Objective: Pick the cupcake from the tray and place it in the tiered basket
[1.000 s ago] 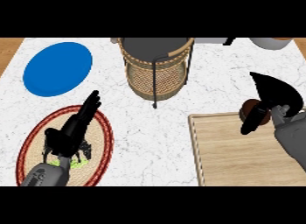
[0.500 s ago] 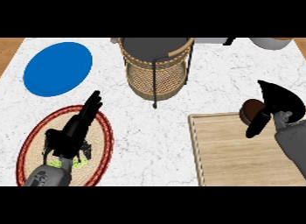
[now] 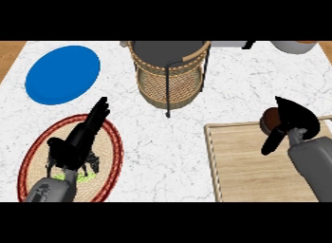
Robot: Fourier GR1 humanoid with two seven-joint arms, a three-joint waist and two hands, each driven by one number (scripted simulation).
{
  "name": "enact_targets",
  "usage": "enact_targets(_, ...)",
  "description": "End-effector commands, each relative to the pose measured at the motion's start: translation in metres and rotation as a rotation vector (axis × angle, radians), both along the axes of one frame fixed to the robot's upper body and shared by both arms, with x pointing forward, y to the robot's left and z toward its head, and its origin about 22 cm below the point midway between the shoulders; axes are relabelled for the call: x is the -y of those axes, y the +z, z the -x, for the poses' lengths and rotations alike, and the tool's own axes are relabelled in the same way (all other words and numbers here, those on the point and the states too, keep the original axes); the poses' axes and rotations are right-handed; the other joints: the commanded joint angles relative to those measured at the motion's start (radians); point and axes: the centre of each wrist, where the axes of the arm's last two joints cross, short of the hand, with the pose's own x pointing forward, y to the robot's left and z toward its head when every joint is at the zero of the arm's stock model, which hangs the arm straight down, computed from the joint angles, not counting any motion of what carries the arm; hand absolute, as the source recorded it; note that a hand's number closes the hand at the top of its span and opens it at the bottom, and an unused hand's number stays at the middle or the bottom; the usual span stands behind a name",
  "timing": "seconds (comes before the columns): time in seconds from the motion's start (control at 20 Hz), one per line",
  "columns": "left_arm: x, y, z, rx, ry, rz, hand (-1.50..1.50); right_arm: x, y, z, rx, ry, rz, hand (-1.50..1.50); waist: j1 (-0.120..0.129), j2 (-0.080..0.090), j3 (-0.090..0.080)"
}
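Observation:
The cupcake (image 3: 268, 118), dark brown, stands at the far edge of the wooden tray (image 3: 253, 166) on the right. My right hand (image 3: 295, 121) is right beside it on its right side. The fingers stand behind and over the cupcake and the thumb (image 3: 270, 142) points down in front of it, so the hand is open and hides part of the cupcake. The tiered basket (image 3: 169, 76), wicker on a dark wire frame, stands at the counter's far middle, left of the tray. My left hand (image 3: 74, 144) rests open over a woven plate at the lower left.
The woven plate (image 3: 113, 152) with a red rim lies under my left hand, with something green (image 3: 87, 176) on it. A blue plate (image 3: 62, 75) lies at the far left. A grey pot (image 3: 295, 46) shows at the far right edge. Bare marble lies between plate and tray.
My right hand has shifted only slightly towards me, still right beside the cupcake, thumb still in front. The left hand, the cupcake and the basket have not moved.

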Motion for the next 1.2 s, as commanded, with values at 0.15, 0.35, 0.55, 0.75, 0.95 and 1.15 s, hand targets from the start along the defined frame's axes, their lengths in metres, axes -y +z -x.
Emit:
enact_targets(0.15, -0.002, -0.021, 0.006, -0.004, 0.006, -0.007, 0.00, -0.001, -0.015, 0.010, 0.037, 0.015, -0.050, 1.50, -0.002, 0.000, 0.000)
enact_targets(0.35, -0.009, -0.001, -0.012, 0.015, 0.014, 0.006, 0.00, 0.016, -0.019, 0.006, 0.175, 0.088, -0.060, 1.50, -0.001, 0.000, 0.000)
enact_targets(0.55, 0.006, -0.002, 0.001, 0.000, -0.006, -0.002, 0.00, -0.001, -0.028, -0.010, 0.202, 0.095, -0.058, 1.50, 0.004, 0.000, 0.000)
enact_targets(0.75, -0.006, -0.007, 0.010, -0.023, -0.010, 0.019, 0.00, -0.002, -0.003, -0.025, 0.217, 0.077, -0.054, 1.50, 0.004, 0.000, 0.000)
enact_targets(0.95, -0.014, -0.007, 0.002, -0.001, 0.058, -0.020, 0.00, -0.046, -0.043, 0.059, 0.182, -0.165, -0.012, 1.50, -0.056, -0.018, -0.003)
enact_targets(1.15, -0.029, -0.012, 0.017, -0.025, 0.076, 0.008, 0.00, -0.076, -0.053, 0.103, 0.208, -0.332, 0.029, 1.50, -0.061, -0.026, -0.004)
